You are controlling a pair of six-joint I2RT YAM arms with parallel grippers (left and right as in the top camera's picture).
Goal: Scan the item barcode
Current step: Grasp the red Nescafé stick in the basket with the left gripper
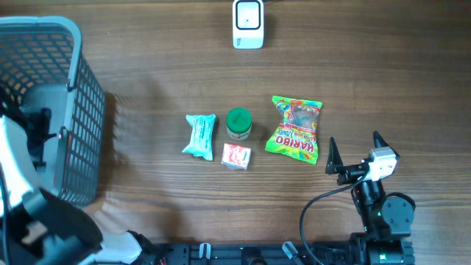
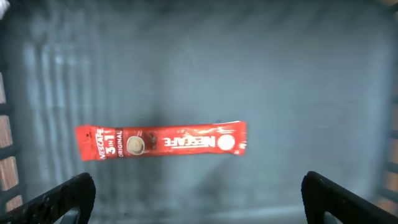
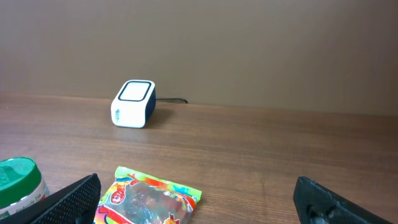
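On the left side of the wooden table (image 1: pixel 162 59) the grey mesh basket (image 1: pixel 87 125) is standing, and my left gripper (image 2: pixel 199 199) is hanging over its floor with the fingers spread wide, gripping nothing. My right gripper (image 1: pixel 355 143) is hovering well above the table at the table's near right, its fingers likewise spread wide and empty, pointing toward the far edge. Just ahead of it and slightly to its left the Haribo bag (image 1: pixel 296 129) is lying flat, its near corner sitting well below that gripper's left fingertip without touching it; further left the teal packet (image 1: pixel 200 135) is lying flat. Down in the basket the red Nescafé stick (image 2: pixel 161 141) is lying flat under my left gripper, stretching crosswise between the two fingertips and a little ahead of them, touching neither. Between the teal packet and the bag the green-lidded jar (image 1: pixel 238 123) is standing upright. The white scanner (image 1: pixel 248 23) is sitting at the far edge, well apart from both grippers. The small red-and-white packet (image 1: pixel 236 156) is lying just in front of the jar.
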